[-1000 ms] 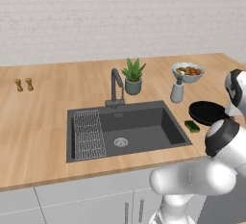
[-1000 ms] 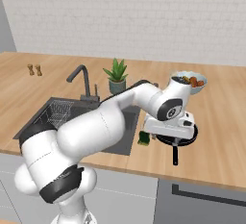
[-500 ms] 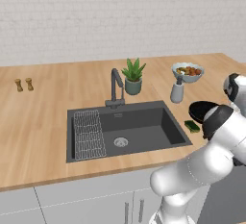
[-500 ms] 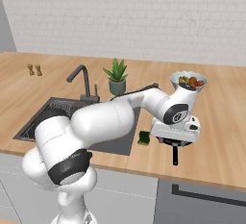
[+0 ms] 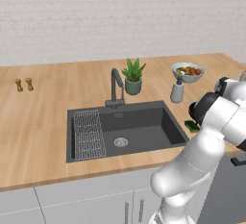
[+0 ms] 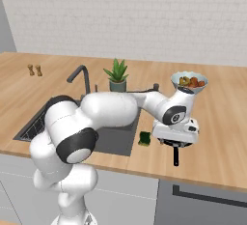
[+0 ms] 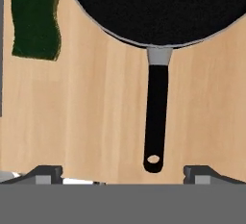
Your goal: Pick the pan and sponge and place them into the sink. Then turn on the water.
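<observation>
- Your two base views look forward and down from behind the arm, left and right, sharing the sink [image 5: 125,131] and counter [image 5: 43,122].
- Your hand view looks close, seemingly straight down, on the pan [image 7: 158,6] and sponge [image 7: 36,20].

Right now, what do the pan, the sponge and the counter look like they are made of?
The pan looks like dark metal with a matte, slightly grainy black coating; a thin grey rim shows at its edge. Its handle is smooth black, maybe plastic, with a hanging hole. The sponge shows a rough dark green scouring top, probably soft foam beneath. The counter looks like light wood with fine straight grain.
</observation>
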